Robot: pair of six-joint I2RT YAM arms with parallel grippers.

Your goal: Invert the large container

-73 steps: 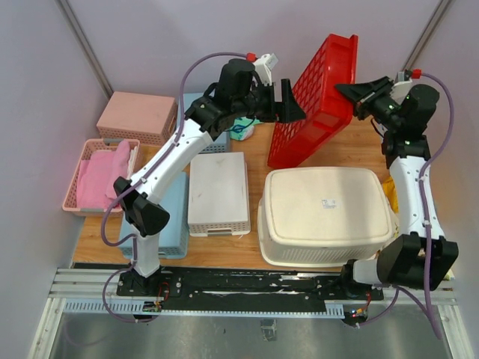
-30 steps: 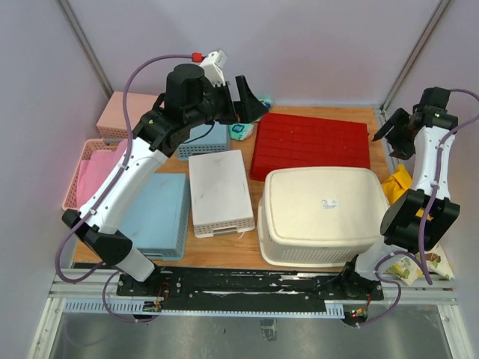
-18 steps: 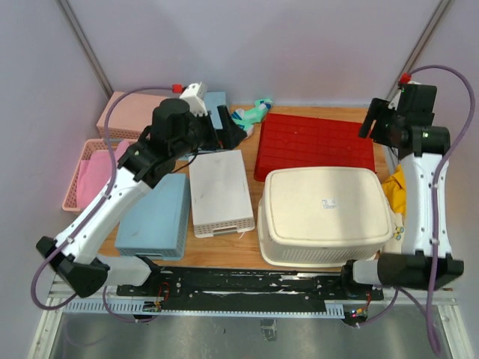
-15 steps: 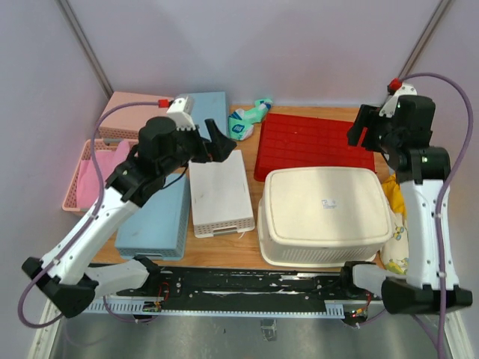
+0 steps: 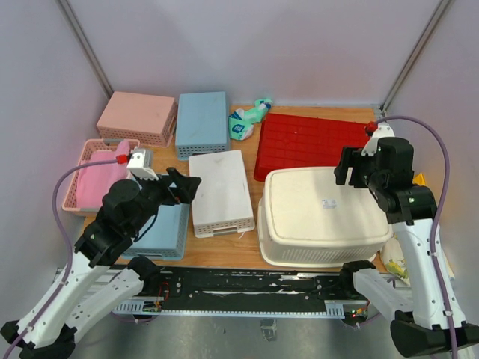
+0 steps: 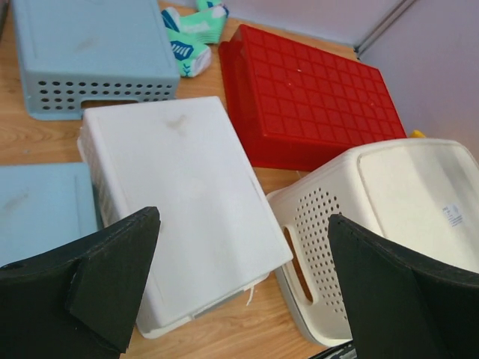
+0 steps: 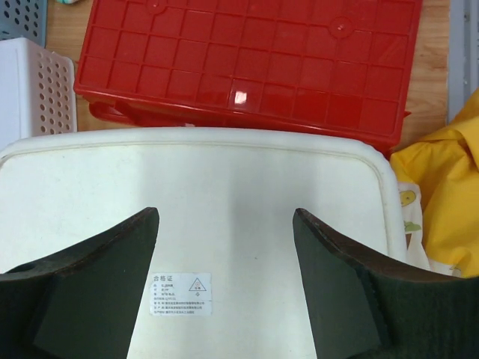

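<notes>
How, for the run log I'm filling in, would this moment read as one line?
cream basket: base up, sticker showing | left end effector: open, empty | right end effector: open, empty, over basket

The only writing stands on a small white sticker stuck to the smooth upturned base of the large container. In the right wrist view its heading, printed in black at the upper left, seems to read 合格证. To the right of the heading is a small triangle sign with a mark inside it. Beneath them run a few lines of finer print, too small to read. In the top and left wrist views the same sticker shows only dark specks.
</notes>
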